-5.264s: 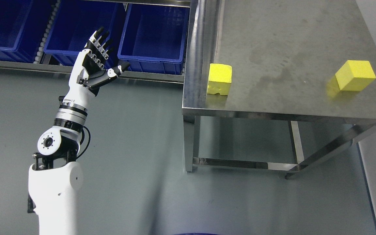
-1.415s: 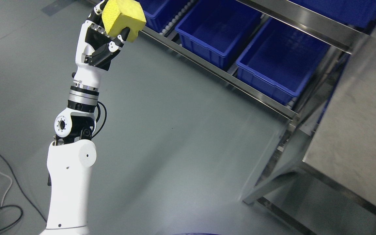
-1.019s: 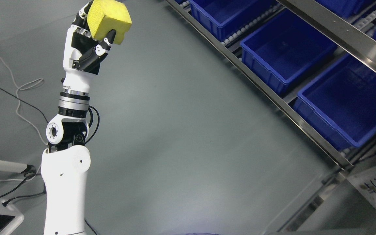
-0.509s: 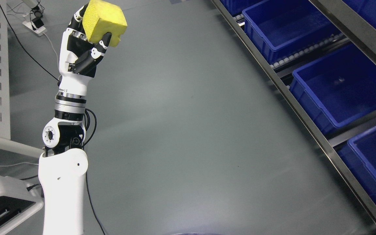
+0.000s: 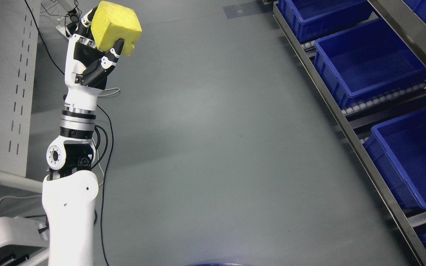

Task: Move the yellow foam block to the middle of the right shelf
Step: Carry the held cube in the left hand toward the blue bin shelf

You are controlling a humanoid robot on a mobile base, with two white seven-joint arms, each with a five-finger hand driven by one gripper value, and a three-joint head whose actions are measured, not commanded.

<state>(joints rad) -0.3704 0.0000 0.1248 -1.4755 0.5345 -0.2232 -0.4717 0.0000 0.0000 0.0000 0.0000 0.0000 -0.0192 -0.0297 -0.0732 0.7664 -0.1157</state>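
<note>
My left hand (image 5: 98, 44) is raised at the upper left, its fingers curled around a yellow foam block (image 5: 117, 25). The thumb (image 5: 114, 51) presses on the block's lower front face. The white left arm (image 5: 70, 177) rises from the bottom edge. A steel shelf rack (image 5: 353, 136) runs along the right side, far from the hand, with blue bins (image 5: 368, 62) on roller tracks. The right arm does not show.
Another blue bin (image 5: 416, 155) sits lower right and one more (image 5: 320, 11) at the top. A grey perforated cabinet (image 5: 2, 81) stands at the left, with cables (image 5: 104, 147) on the floor and a white device (image 5: 6, 236) at the lower left. Grey floor (image 5: 216, 147) fills the middle.
The whole picture has swung: the camera turned, so the table with two blocks left view and the rack slid to the right. The left hand, open 5.3 s ago, now holds a block.
</note>
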